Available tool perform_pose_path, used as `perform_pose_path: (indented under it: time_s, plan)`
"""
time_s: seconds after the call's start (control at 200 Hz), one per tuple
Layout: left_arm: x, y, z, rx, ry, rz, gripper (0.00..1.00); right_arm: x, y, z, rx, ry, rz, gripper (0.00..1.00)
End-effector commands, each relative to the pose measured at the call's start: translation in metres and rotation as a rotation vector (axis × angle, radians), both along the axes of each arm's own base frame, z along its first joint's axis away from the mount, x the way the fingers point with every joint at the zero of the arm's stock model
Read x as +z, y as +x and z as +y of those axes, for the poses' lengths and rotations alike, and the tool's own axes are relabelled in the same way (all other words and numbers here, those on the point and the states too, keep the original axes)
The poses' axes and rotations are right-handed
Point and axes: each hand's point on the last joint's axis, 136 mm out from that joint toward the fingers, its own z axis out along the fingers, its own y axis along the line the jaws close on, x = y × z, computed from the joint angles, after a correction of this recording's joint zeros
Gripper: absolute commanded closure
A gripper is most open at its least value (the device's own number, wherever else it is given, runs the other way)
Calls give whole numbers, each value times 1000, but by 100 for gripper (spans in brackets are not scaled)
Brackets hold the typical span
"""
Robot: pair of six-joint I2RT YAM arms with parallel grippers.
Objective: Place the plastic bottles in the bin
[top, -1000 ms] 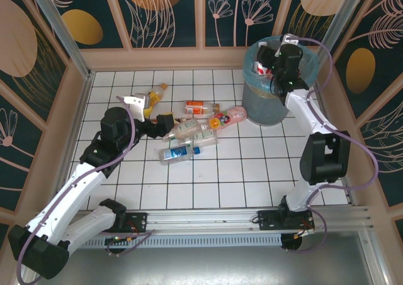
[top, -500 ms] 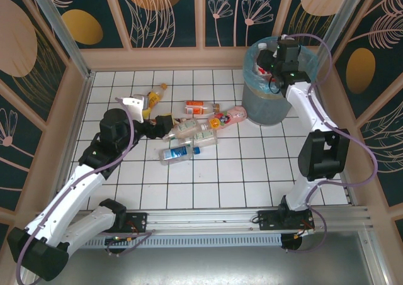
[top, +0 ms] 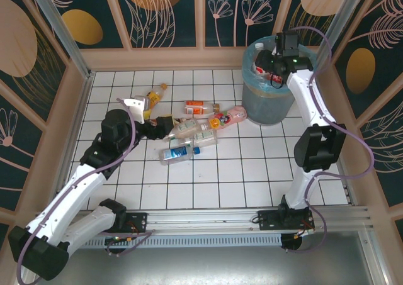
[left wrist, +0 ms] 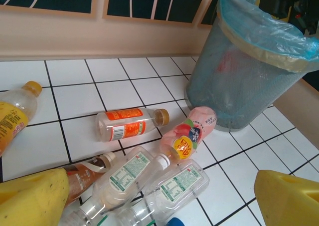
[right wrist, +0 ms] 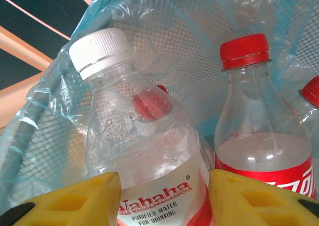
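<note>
The white-tiled desk (top: 252,172) is fenced in by low wooden walls. In its far right corner stands the grey mesh bin (top: 264,106), lined with a pale blue bag.

The right arm reaches over the bin's rim. The right gripper (right wrist: 163,181) has its yellow fingers half closed against both sides of a clear water bottle (right wrist: 144,136) with a white cap, holding it roughly upright at the bin's mouth. A red-capped bottle (right wrist: 259,136) stands beside it in the bin.

The left gripper (left wrist: 162,186) hangs wide open, nothing between its fingers, over a cluster of bottles lying on their sides near the middle of the desk.

- Two clear bottles (left wrist: 124,178) with white-and-green labels lie side by side under it.
- A blue-labelled bottle (top: 176,153) lies just nearer the desk's front edge.
- A pink bottle (left wrist: 192,133) lies near the bin's foot.
- An orange-labelled bottle (left wrist: 129,125) lies toward the far edge.
- A yellow bottle (left wrist: 12,118) lies farther left.
</note>
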Motion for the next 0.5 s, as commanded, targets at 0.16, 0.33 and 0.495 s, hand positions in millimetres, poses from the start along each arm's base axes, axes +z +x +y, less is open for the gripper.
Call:
perform_pose_path:
  time_s: [0.16,0.33,0.495]
  plan:
    - [4,0,9,49,16,-9,5,63,-12,0,-71,-51,-69,44]
    - [-5,1,13,60,75,9,5,113,-32,6,-110,-127,-225,42]
    - [-5,3,21,93,121,4,5,152,-67,44,-19,-213,-386,42]
